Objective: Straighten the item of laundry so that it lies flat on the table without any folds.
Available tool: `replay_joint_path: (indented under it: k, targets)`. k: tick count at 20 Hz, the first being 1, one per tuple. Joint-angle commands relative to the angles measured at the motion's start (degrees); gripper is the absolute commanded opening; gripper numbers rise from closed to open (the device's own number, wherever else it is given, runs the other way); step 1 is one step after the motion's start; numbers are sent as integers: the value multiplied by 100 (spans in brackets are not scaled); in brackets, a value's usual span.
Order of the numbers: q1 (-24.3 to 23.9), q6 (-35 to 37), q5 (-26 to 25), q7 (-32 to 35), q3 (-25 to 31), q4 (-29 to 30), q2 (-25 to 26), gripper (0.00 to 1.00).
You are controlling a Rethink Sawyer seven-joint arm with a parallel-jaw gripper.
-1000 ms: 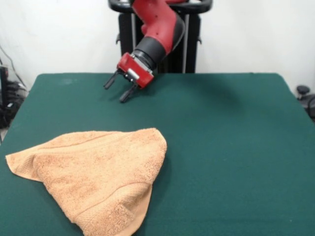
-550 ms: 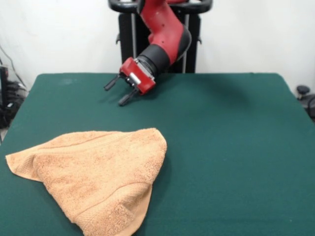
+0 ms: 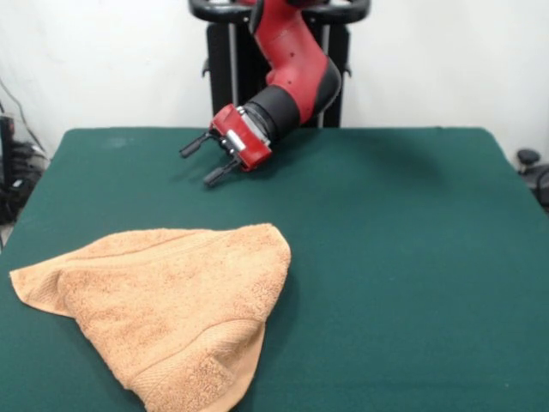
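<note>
Front view shows the towel (image 3: pixel 167 305) lying crumpled on the near left part of the counter (image 3: pixel 403 257), folded over itself into a rough triangle. One corner points left near the counter's left edge, another peaks toward the middle of the counter, and a third lobe hangs toward the bottom edge of the picture, where a ribbed band shows across a doubled layer. A soft ridge runs across the left part, which suggests a flap folded under or over there; from this angle I cannot say for certain how many layers are stacked.

By the look of it, the terry cloth is light, limp and fluffy. It should drape and slump rather than hold any shape, and it will likely drag with some friction on the green cloth rather than slide freely. A pinch on a free corner or along the outer hem of the top layer seems the best hold, for instance the peaked corner nearest the arm, so the fold can be peeled back and drawn out.

Well apart from the towel, toward the far side, the claw (image 3: pixel 206 160) hangs above the counter, tilted and pointing left, its two black fingers spread apart with nothing between them.
</note>
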Motion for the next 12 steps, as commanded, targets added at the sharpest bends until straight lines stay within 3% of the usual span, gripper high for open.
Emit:
replay_joint_path:
  k: [1, 12]
  targets:
    - [244, 695, 249, 977, 1569, -1251, 244, 100]
    - [383, 641, 686, 1120, 1858, -1441, 229, 100]
